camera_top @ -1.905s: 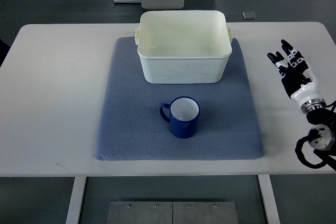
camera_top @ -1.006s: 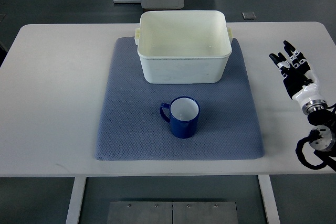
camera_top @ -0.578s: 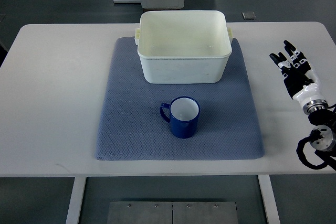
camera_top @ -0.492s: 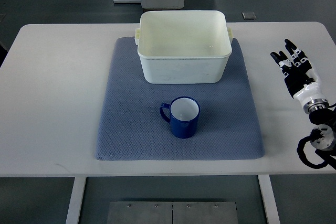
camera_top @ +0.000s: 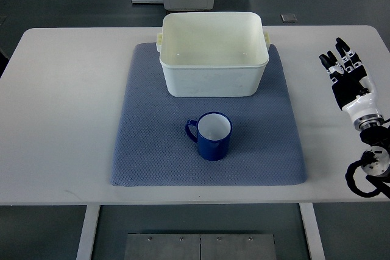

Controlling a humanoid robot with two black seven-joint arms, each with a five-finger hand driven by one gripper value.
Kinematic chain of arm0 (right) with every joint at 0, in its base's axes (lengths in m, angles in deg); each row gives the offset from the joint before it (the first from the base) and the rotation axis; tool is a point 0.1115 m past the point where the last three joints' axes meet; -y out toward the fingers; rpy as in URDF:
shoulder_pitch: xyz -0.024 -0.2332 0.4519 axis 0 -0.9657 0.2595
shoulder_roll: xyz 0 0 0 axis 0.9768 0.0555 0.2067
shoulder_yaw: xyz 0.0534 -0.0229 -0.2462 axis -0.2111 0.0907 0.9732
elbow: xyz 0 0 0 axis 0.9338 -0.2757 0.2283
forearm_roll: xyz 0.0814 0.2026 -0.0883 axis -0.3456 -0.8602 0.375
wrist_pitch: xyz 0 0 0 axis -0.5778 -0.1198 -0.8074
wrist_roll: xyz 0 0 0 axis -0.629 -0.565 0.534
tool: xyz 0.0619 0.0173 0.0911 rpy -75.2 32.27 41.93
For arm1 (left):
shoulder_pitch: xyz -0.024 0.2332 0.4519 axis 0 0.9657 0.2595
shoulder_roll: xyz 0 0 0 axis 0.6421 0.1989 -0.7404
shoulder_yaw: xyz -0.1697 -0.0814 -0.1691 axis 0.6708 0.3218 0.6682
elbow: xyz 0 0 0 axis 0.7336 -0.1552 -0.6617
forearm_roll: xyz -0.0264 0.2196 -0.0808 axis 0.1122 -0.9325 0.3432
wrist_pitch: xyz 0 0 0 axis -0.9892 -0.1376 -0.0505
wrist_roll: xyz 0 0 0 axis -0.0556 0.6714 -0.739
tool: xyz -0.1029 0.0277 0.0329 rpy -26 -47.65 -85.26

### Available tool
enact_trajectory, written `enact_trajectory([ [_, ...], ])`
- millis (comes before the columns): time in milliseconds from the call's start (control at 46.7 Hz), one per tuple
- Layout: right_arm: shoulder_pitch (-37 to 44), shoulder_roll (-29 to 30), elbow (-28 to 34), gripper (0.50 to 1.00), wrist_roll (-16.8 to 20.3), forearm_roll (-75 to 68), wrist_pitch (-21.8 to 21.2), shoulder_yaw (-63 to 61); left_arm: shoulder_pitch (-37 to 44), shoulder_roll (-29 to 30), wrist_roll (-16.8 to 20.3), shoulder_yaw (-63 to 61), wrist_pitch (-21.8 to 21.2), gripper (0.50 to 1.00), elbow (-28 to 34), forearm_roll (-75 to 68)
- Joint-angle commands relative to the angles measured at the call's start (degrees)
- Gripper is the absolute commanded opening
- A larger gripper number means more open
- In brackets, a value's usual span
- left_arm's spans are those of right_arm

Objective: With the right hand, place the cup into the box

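Blue cup (camera_top: pixel 210 135) is sitting upright on your blue mat (camera_top: pixel 152 144), just in front of the white box (camera_top: pixel 214 53). Your right hand (camera_top: pixel 348 83) is hovering well off to its right over the counter (camera_top: pixel 61 108), fingers extended, gripping nothing.

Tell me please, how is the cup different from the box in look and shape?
The cup is dark blue outside with a white inside; the box is cream white all over. The cup is round with one handle pointing left; the box is rectangular with rounded corners. The cup is much smaller than the box. Both stand upright, open at the top, empty, on the blue mat.
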Motion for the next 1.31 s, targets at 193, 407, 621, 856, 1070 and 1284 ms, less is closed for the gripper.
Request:
enact_trajectory([
  [193, 0.08, -1.92, 2.02, 0.897, 1.18, 0.67, -0.49, 3.57, 0.07, 0.0, 0.0, 0.0, 0.0, 1.0, 0.0, -0.01],
  [407, -0.71, -5.09, 6.69, 0.882, 0.01, 0.85, -0.49, 5.86, -0.02, 0.0, 0.0, 0.0, 0.0, 1.0, 0.0, 0.0],
  [621, -4.58, -6.66, 9.58, 0.887, 0.01, 4.8, -0.31, 6.04, -0.02, 0.0, 0.0, 0.0, 0.0, 1.0, 0.0, 0.0],
  [856, -6.25, -10.18, 12.57, 0.897, 0.01, 5.07, -0.4, 6.04, 0.07, 0.0, 0.0, 0.0, 0.0, 1.0, 0.0, 0.0],
  [1070, -10.2, -13.17, 17.23, 0.908, 0.01, 12.36, -0.31, 6.04, 0.07, 0.0, 0.0, 0.0, 0.0, 1.0, 0.0, 0.0],
  [1284, -12.4, -15.55, 19.78, 0.918, 0.01, 18.24, 0.13, 6.13, -0.02, 0.0, 0.0, 0.0, 0.0, 1.0, 0.0, -0.01],
])
